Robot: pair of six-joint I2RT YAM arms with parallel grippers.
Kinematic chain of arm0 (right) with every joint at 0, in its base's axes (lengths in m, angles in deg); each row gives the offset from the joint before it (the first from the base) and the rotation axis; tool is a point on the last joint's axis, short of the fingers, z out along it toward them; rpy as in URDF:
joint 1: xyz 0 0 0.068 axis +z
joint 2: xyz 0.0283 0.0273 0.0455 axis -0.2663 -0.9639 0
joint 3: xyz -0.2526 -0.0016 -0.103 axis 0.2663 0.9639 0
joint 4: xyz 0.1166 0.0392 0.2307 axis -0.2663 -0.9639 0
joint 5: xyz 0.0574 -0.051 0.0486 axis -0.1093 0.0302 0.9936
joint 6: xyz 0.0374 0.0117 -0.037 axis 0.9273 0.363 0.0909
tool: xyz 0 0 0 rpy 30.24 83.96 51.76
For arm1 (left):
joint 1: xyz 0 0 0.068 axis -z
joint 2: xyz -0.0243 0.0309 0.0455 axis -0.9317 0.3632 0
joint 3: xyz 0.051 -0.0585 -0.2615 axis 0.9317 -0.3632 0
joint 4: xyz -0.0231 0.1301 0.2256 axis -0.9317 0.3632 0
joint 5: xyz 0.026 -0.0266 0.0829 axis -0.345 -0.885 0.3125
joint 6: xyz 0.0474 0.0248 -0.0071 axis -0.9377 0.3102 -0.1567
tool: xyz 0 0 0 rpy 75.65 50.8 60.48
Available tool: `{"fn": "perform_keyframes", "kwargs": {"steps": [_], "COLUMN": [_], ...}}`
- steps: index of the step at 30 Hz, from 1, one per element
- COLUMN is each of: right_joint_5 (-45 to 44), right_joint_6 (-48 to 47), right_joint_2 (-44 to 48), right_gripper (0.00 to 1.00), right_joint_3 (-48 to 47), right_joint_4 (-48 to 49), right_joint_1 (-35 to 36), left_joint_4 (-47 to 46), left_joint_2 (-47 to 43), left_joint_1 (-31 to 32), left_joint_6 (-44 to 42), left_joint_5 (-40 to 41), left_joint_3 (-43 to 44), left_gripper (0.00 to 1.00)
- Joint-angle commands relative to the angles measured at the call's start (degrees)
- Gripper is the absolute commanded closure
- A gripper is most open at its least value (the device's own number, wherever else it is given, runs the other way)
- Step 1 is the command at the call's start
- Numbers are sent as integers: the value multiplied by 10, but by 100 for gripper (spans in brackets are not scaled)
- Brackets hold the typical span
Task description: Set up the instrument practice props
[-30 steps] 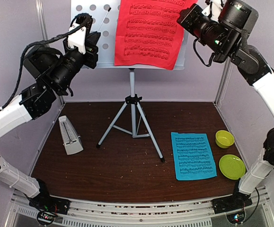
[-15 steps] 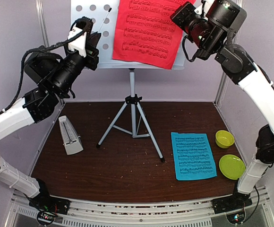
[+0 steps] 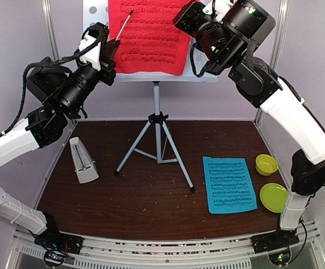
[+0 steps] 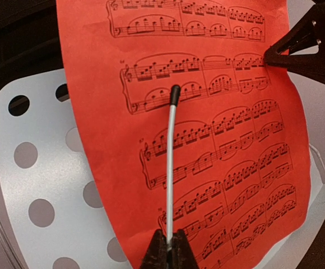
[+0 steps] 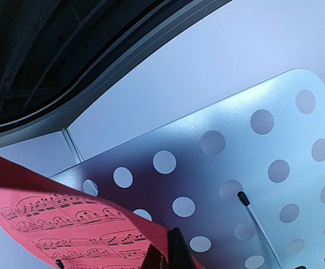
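Done: red sheet (image 3: 148, 39) up on stand desk (image 3: 93, 14) | right gripper (image 3: 180, 15) pinching its right edge | left gripper (image 3: 113, 45) pinching wire clip (image 4: 171, 168) laid across it | to do: blue sheet (image 3: 228, 184) flat by tabletop's (image 3: 151, 196) right edge; metronome (image 3: 83, 161) near left edge

Red page (image 3: 148, 36) (black notation); pale-blue desk (image 4: 50, 174), round perforations; blue page (image 3: 228, 185); lime-green bowl (image 3: 266, 164).

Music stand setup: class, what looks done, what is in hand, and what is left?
Done: the music stand stands upright, the metronome beside it. In hand: the right gripper pinches the red sheet; the left gripper holds the retainer wire across it. Left: the blue sheet lies flat on the table.
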Motion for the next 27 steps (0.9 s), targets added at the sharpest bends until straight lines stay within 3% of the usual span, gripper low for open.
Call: {"fn": "perform_keyframes", "kwargs": {"steps": [1, 27], "right_joint_5": [46, 108], "right_joint_6": [-35, 10], "right_joint_2": [-8, -44], "right_gripper": [100, 100], "right_joint_3": [-15, -26], "right_joint_4": [47, 58], "right_joint_1": [5, 8], "left_joint_4": [-24, -44], "left_joint_2": [-16, -33], "left_joint_1": [-1, -1], "left_joint_6": [-8, -5], "left_joint_5": [-29, -44], "left_joint_3": [-4, -31], "left_gripper": [100, 100]}}
